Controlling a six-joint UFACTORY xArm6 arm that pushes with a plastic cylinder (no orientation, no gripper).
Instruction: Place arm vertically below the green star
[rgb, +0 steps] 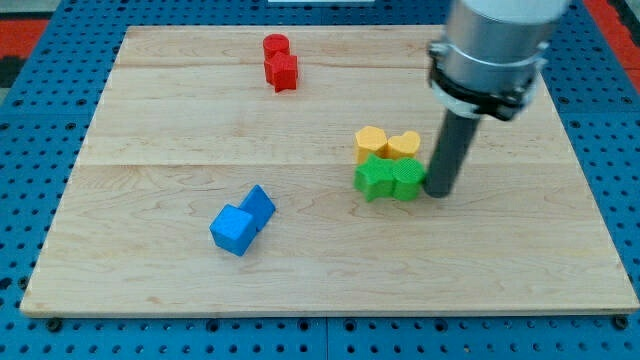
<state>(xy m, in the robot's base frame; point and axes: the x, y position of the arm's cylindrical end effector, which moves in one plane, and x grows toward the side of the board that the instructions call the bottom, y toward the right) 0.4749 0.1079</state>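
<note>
Green star (375, 178) sits just left of a second green block (407, 179), which my tip (440, 192) touches, a dark rod fitted as end effector.

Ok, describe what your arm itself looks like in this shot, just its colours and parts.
The arm enters from the view's top right as a fat, light grey cylinder. A black ring collar runs around its lower edge, with small pale spots on it. Below that hangs a straight dark rod, round in section and plain, ending in my tip. No cables or lettering show.
</note>
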